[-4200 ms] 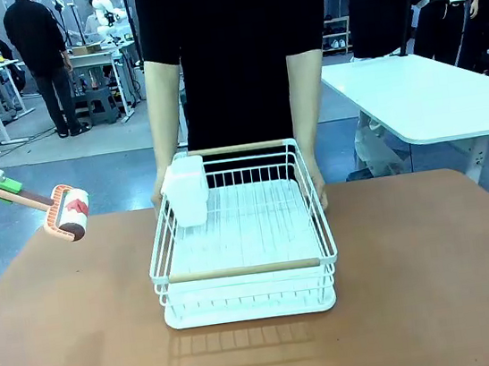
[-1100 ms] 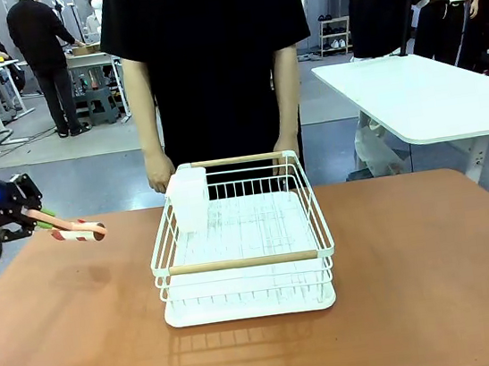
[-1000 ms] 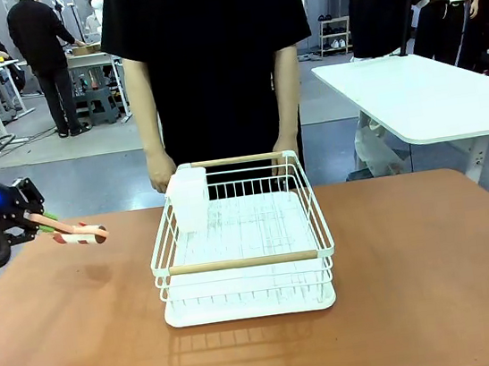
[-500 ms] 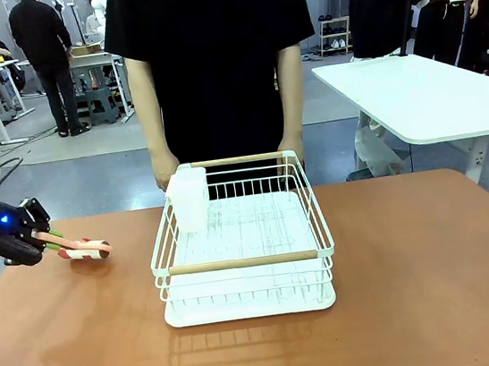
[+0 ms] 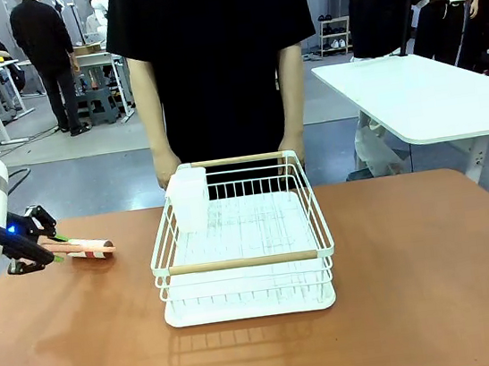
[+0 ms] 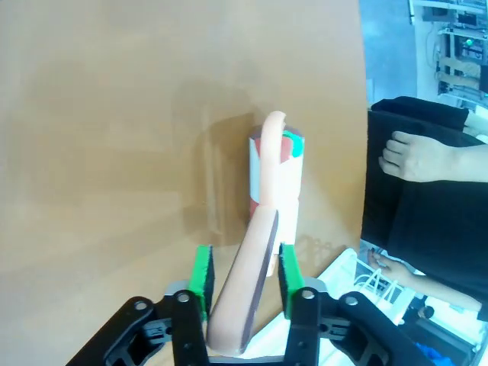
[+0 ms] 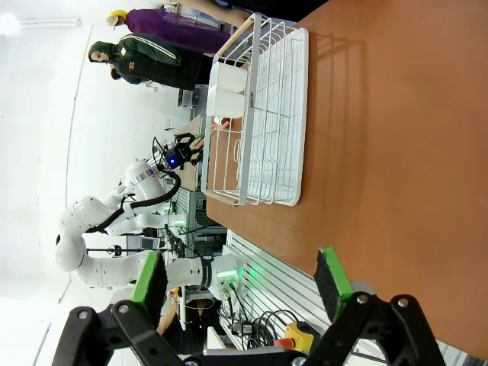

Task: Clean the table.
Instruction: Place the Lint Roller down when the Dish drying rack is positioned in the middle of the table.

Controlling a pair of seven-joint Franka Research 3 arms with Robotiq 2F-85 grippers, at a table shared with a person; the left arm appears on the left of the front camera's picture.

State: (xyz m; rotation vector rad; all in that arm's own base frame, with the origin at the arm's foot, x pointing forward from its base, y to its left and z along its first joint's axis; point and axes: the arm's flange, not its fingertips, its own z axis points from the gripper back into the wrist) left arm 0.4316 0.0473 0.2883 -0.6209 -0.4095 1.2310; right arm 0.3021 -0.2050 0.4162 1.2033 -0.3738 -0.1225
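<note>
no brand or writing can be read on anything here; the roller's (image 6: 273, 179) drum shows only red, white and green colour patches.

the left claw (image 6: 242, 274) sits low at the left side of the counter (image 5: 418, 268), its green pads standing on either side of the roller's peach handle with a thin gap visible at each pad in the left wrist view, so the jaws look released rather than clenched on it. the roller lies on the counter with its drum pointing away from the claw (in the front view it is a pinkish bar (image 5: 82, 249) just right of the black fingers).

the right claw (image 7: 242, 286) hangs above the counter's bare right part, jaws spread wide, nothing between the pads.

the counter is the broad reddish-brown top with rounded corners running across the front view. a white wire rack (image 5: 241, 238) with two wooden bars stands in the middle of it, a white cup (image 5: 189, 197) hung at its far left corner. a person in a black shirt stands at the far side, both hands (image 5: 163, 169) down just behind the rack.
</note>
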